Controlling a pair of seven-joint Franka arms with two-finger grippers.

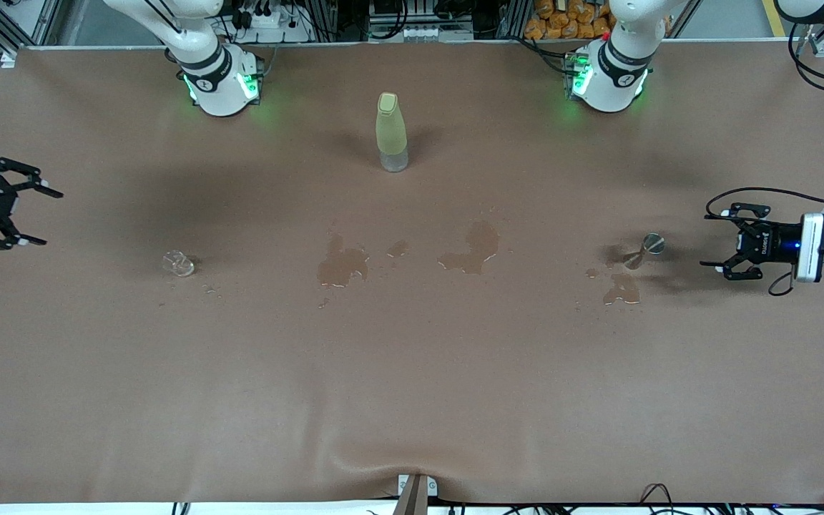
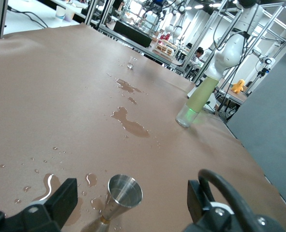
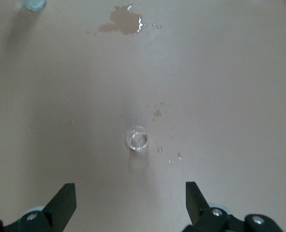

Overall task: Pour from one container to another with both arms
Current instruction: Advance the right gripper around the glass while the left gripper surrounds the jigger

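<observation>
Front view showed us a tall yellow-green bottle (image 1: 392,132) standing upright midway between the two arm bases, capped, with a clear lower part whose contents we could not make out. A small clear glass (image 1: 178,263) sat toward the right arm's end of the table, and a steel jigger (image 1: 649,247) stood toward the left arm's end; we could not tell whether either held liquid. Wet puddles (image 1: 341,265) lay on the brown table cover (image 1: 412,386) between them, nearer the camera than the bottle. We saw the left gripper (image 1: 728,239) hanging spread wide and empty just beside the jigger, at the table's end. The right gripper (image 1: 31,214) hung likewise spread and empty at its own end, well apart from the glass. Broad bare cover stretched nearer the camera.
</observation>
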